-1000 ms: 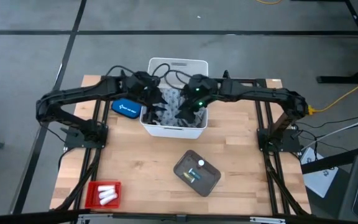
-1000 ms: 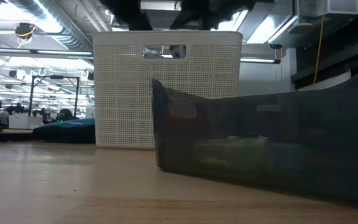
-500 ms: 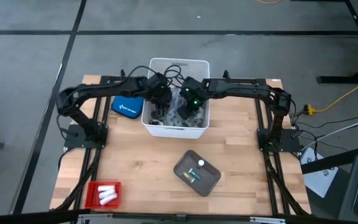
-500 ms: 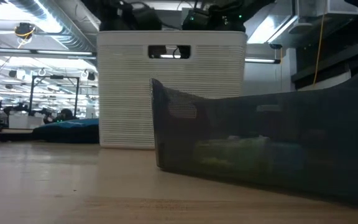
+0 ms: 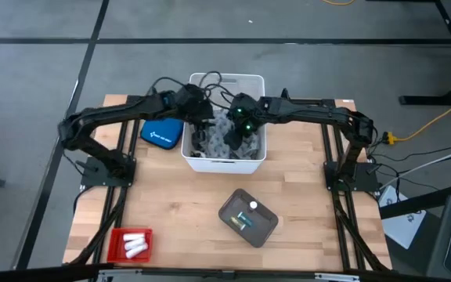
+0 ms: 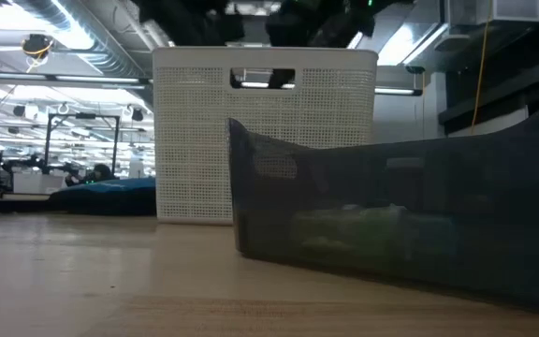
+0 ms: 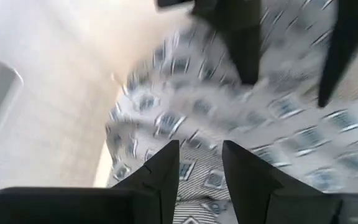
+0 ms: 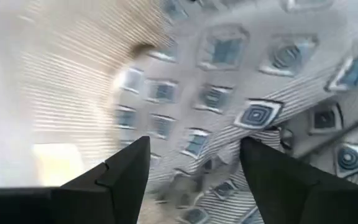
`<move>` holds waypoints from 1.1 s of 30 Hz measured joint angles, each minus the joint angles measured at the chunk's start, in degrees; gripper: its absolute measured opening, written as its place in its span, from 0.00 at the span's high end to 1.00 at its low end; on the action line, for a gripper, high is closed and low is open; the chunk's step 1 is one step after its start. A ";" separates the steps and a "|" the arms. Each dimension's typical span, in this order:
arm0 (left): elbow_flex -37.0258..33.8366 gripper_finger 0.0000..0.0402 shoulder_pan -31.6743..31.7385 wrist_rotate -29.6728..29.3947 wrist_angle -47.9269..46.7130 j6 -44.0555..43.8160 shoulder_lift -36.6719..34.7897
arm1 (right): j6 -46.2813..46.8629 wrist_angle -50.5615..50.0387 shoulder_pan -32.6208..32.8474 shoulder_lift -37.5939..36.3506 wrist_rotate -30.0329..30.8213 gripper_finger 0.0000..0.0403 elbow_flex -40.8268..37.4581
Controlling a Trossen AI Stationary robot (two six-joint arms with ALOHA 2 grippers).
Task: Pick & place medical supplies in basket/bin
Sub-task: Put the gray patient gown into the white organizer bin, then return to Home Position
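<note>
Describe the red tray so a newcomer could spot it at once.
Start at the white bin at the table's far edge, then come to the near left corner. The red tray there holds white rolls; the other tray is grey.

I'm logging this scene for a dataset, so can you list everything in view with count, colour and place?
Basket: one, white, at the table's far middle.
Patterned cloth: one, grey and white, lying inside the basket.
Blue pouch: one, blue, on the table against the basket's left side.
Grey tray: one, dark grey, near middle of the table, holding a few small items too small to tell apart.
Red tray: one, red, at the near left corner.
White rolls: three, white, in the red tray.
Table: one, light wood.
Left gripper: dark, inside the basket above the cloth, fingers mostly closed.
Right gripper: dark, inside the basket above the cloth, fingers open.
</note>
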 joint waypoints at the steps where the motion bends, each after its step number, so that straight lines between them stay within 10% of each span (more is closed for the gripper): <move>1: 0.15 0.70 -0.32 0.27 -0.10 0.00 -1.49 | -0.02 -0.36 0.25 -0.54 0.05 0.38 1.00; 19: 0.50 0.70 -5.82 9.40 6.38 -6.17 -30.75 | -17.33 -5.65 10.36 -7.64 5.71 0.38 28.36; 33: 0.26 0.70 -5.49 4.59 0.40 -19.34 -50.54 | -30.43 -5.89 28.64 -19.17 10.40 0.38 26.43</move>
